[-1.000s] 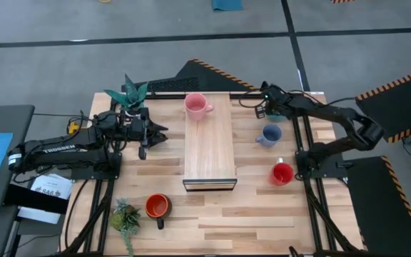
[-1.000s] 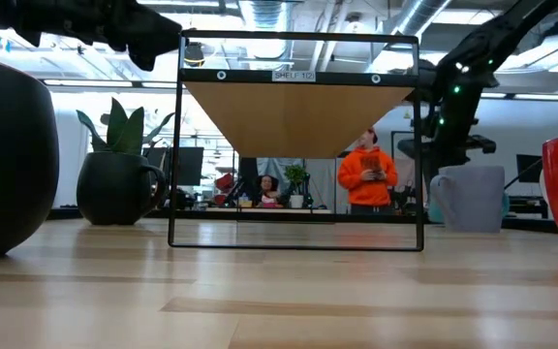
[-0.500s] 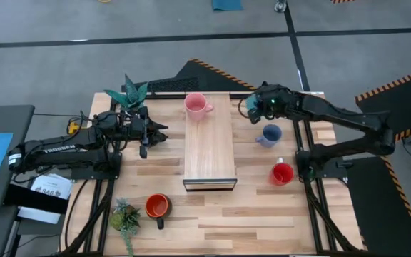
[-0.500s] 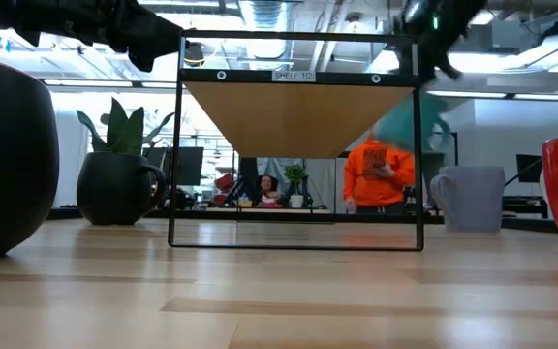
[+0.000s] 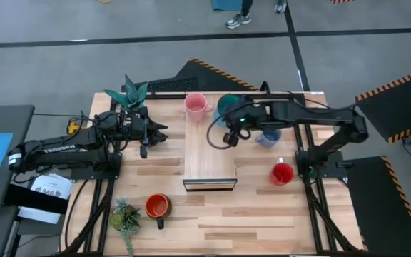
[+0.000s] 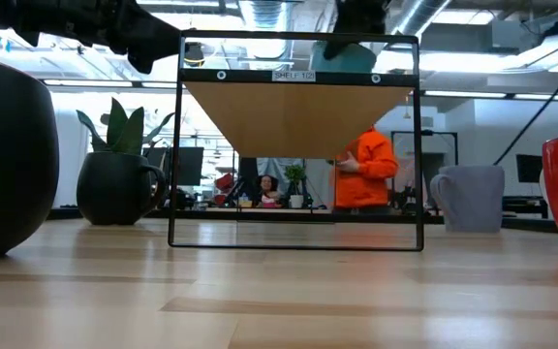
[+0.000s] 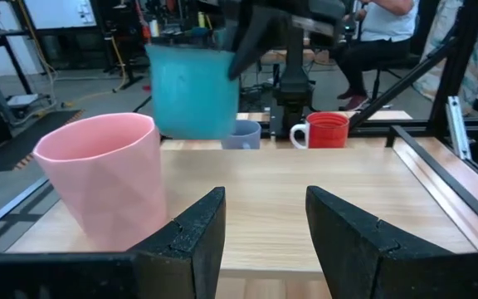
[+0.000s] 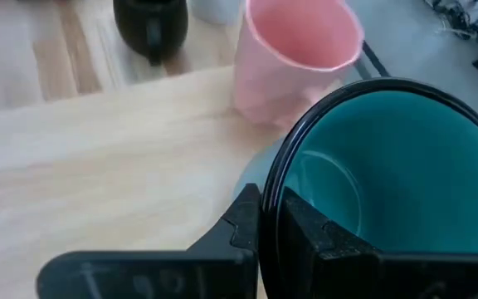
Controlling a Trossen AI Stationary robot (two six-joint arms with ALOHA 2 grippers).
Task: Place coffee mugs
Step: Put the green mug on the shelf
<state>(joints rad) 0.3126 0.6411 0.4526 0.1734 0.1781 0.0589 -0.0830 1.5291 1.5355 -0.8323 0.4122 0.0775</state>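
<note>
One mug looks placed so far: the pink mug (image 5: 195, 105) sits upright at the far end of the wooden shelf top (image 5: 210, 153), handle toward the right arm's side. Second is in progress, as I read it: the right gripper (image 5: 232, 128) is pinched on the rim of the teal mug (image 5: 228, 106), one finger inside and one outside per the right wrist view, carrying it in the air above the shelf just beside the pink one. It hangs clear of the surface in the left wrist view, so not set down. Still on the table: pale blue mug (image 5: 268, 135) and red mug (image 5: 282, 173) on the right arm's side, orange mug (image 5: 157, 207) near the front on the left arm's side by a small potted plant (image 5: 125, 218). Black mug (image 8: 150, 24) shows in the right wrist view on the table beyond the shelf, near the left gripper (image 7: 260, 237); that gripper hangs idle beside the shelf's left edge, fingers spread, holding nothing. So roughly one of six done, four untouched. Teal mug itself: glossy, plain turquoise wall, dark rim, empty inside; handle not visible from these angles. A person in an orange top (image 6: 366, 170) stands in the room behind, well apart from the rig.
</note>
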